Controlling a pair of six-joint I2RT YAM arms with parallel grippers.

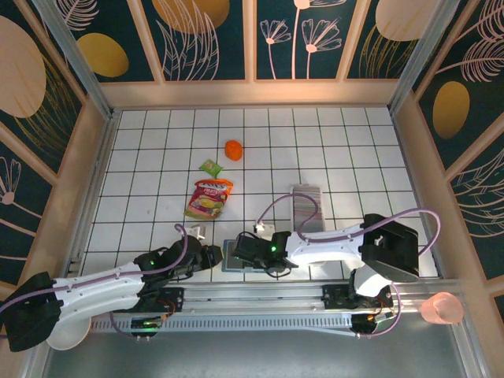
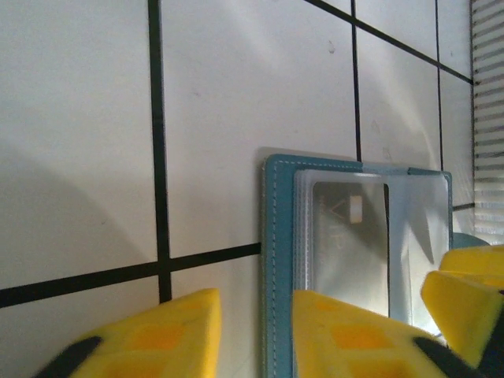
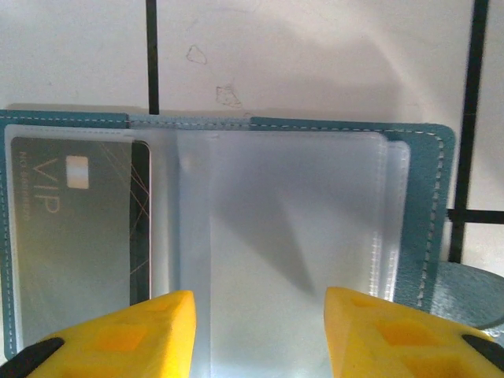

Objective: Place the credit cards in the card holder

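Pincer check, left pincer [image 2: 256, 335] first: partway open, stitched teal edge of the card holder [image 2: 276, 260] sitting in the gap, no clear clamp on it. Right pincer [image 3: 260, 331]: spread wider over the clear sleeves [image 3: 276, 220], gripping nothing.

Holder-wise: lying flat and open by the near edge of the counter [image 1: 157, 157], roughly midway along, between both pincers. Teal cover, pale stitching, see-through pockets, one grey VIP card [image 3: 75, 236] tucked inside.

Other credit cards [image 1: 307, 211] packed in a white tray [image 1: 305, 187] further back, right of centre.
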